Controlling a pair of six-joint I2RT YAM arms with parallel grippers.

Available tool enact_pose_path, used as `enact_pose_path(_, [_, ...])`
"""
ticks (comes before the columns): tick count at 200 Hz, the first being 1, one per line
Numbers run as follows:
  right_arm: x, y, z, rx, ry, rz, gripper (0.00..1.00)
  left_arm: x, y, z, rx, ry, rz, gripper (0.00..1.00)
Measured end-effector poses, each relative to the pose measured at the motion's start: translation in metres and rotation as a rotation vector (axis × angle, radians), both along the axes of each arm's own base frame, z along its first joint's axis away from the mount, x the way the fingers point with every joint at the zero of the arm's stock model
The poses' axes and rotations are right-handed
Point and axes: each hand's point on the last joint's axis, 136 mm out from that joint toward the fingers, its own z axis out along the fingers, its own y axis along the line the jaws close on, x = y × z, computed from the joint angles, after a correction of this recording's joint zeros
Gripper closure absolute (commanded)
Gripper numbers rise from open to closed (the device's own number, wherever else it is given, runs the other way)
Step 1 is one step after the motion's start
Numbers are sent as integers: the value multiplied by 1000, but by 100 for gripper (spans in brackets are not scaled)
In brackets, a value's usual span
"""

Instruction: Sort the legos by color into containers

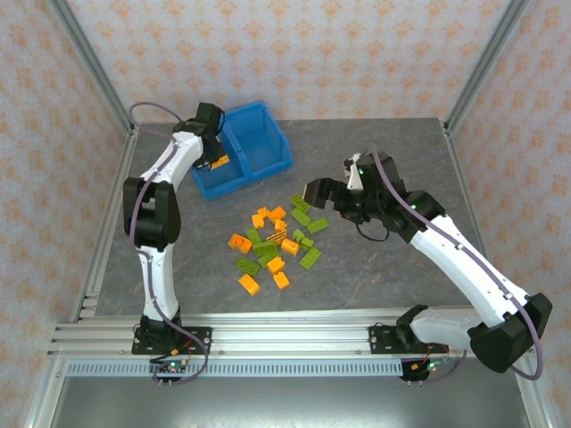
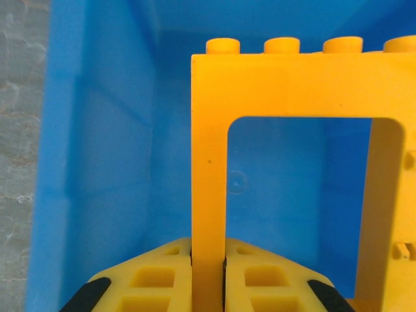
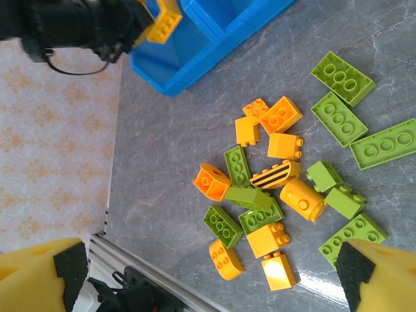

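The left gripper (image 2: pixel 208 270) is clamped on one upright of a hollow rectangular orange plastic frame (image 2: pixel 208 162), with its yellow fingers (image 2: pixel 159 283) pressed against either side of that bar. The frame hangs with its studded edge pointing away from the wrist camera, over a bright blue rectangular plastic bin (image 2: pixel 104 162). The blue floor of a compartment shows through the frame's opening.

From the top camera, the bin (image 1: pixel 259 134) sits at the far left of the grey stone-patterned table (image 1: pixel 384 267), turned at an angle, with a divider splitting it into two compartments. The left gripper (image 1: pixel 217 160) holds the frame (image 1: pixel 220 164) over the nearer, left-hand compartment (whether the frame touches the floor cannot be told).

The right gripper (image 1: pixel 321 196) hovers with its jaws wide apart, above the table at the far right edge of the heap. In its wrist view its fingers (image 3: pixel 39 276) stand at the two bottom corners, and the small orange and lime green plastic bricks (image 3: pixel 260 221) lie on the table between them.

These bricks (image 1: pixel 278 239) lie in a scattered cluster at the middle of the table, well apart from the bin, with the colours mixed. Several touch or lean on each other, and a curved orange piece with black stripes (image 3: pixel 273 175) lies near the middle of them.
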Motion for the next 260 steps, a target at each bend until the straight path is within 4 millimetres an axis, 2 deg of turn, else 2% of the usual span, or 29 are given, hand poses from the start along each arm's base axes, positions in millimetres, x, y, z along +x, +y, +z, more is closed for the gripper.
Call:
enact_pose_path(16, [-1,-1,2,4,-2,-6,1,1,3,-13,-1,37,0,75])
enact_pose_path(44, [-4,4,2,-15,-19,0,1,7,-1,-9,-14,33,-18,63])
enact_pose_path(68, [-10,14,6,-18,-42,24,1,10,-3,-2,-24,18,-27,62])
enact_pose_path(93, [-5,16,12,-10,-76,13,1,6,-7,7,-46,11,-37,62])
enact_pose_path(112, [0,14,13,-17,-95,-11,1,-1,-10,37,-72,-38,-48,62])
enact_pose_path(131, [3,11,14,-28,-109,-34,1,-22,-14,87,-109,-131,-63,62])
enact_pose_path(157, [9,8,16,-37,-129,-61,1,-74,-25,165,-154,-302,-110,61])
enact_pose_path(168, [11,7,17,-35,-138,-68,1,-102,-34,184,-166,-356,-144,57])
enact_pose_path(177, [12,7,19,-32,-145,-71,1,-124,-43,189,-175,-378,-177,54])
enact_pose_path(183, [12,8,19,-31,-148,-73,1,-139,-49,188,-177,-378,-201,52])
enact_pose_path(197, [14,8,21,-27,-155,-75,1,-170,-63,170,-189,-342,-254,47])
enact_pose_path(214, [16,10,19,-30,-154,-75,1,-201,-70,129,-207,-246,-276,42])
enact_pose_path(237, [21,14,6,-54,-128,-69,1,-243,-77,66,-267,-99,-243,34])
enact_pose_path(260, [25,19,-7,-74,-98,-61,1,-274,-87,27,-358,-9,-159,28])
